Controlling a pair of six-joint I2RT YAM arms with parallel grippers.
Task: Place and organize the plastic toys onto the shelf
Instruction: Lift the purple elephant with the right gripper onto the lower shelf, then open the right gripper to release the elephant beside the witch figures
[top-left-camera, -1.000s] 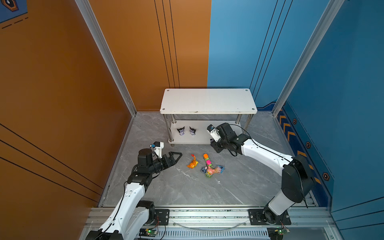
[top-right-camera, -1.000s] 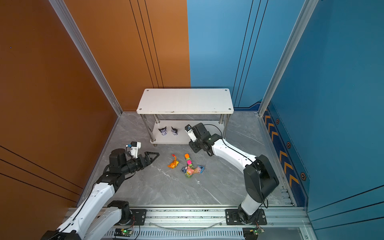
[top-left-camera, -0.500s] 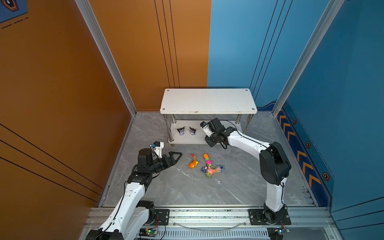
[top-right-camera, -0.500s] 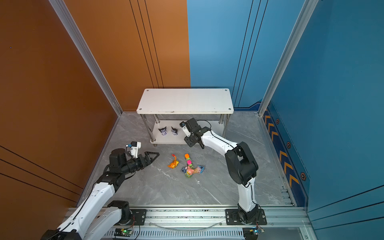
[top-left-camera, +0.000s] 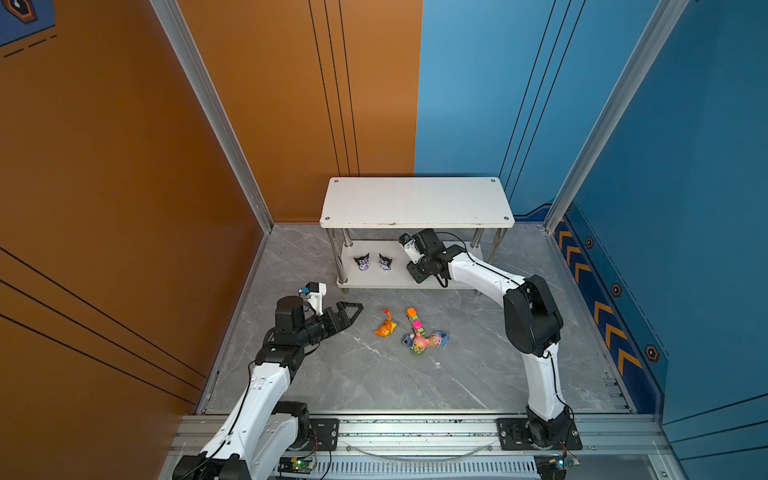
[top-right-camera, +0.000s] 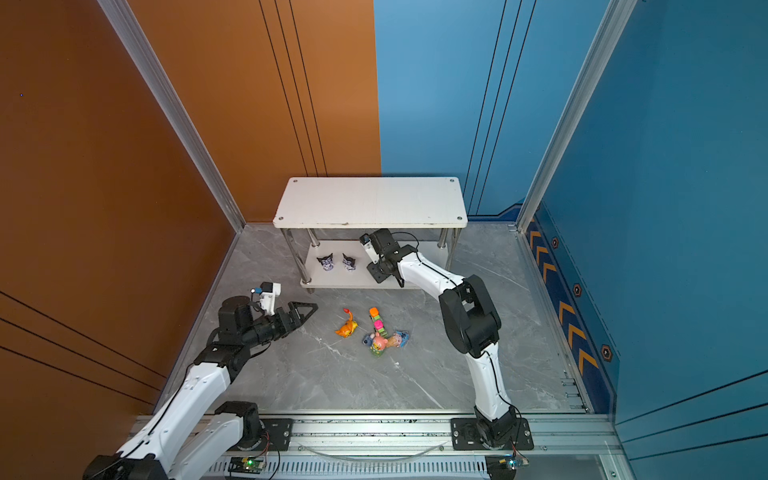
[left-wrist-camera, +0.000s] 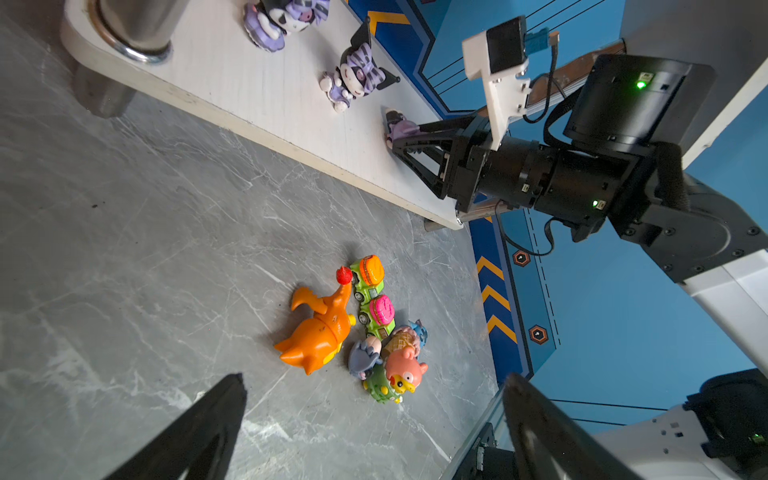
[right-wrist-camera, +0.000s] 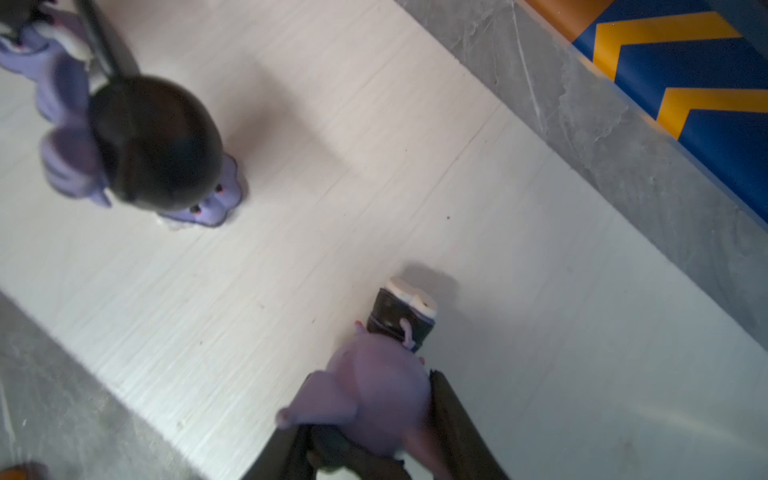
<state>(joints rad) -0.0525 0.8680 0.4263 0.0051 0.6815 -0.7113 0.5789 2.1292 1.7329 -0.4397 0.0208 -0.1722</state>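
You have nine toys to count. Three are black-purple: the first head (top-left-camera: 361, 262) and second head (top-left-camera: 385, 262) stand upright side by side on the lower board (top-left-camera: 374, 280) of the shelf (top-left-camera: 415, 201), at the middle of both top views. The third head (left-wrist-camera: 398, 124) is pinched in your right hand (left-wrist-camera: 402, 134), just right of those two under the top board. Its feet are at the lower board, but whether they touch it cannot be told. The other six lie bunched on the worktop (top-left-camera: 332, 374) below the shelf, at lower centre. There is one orange creature (top-left-camera: 385, 327), and two green blocks end to end, the orange-topped block (left-wrist-camera: 368, 272) and the pink-topped block (left-wrist-camera: 380, 311). One pink bear (left-wrist-camera: 405, 368), one cone toy (left-wrist-camera: 405, 338) and one donkey (left-wrist-camera: 363, 355) press together at the pink-topped block's end. Your left hand (top-left-camera: 352, 314) is spread wide and empty, well left of the creature and pointing toward it. The one shelf has two white boards on four chrome posts (top-left-camera: 341, 262). The worktop is grey and marbled, with an orange wall (top-left-camera: 124, 166) at left, a blue wall (top-left-camera: 478, 104) at right, a chevron strip (top-left-camera: 598, 307) along the right edge, and one aluminium rail (top-left-camera: 415, 428) across the bottom carrying both arms.
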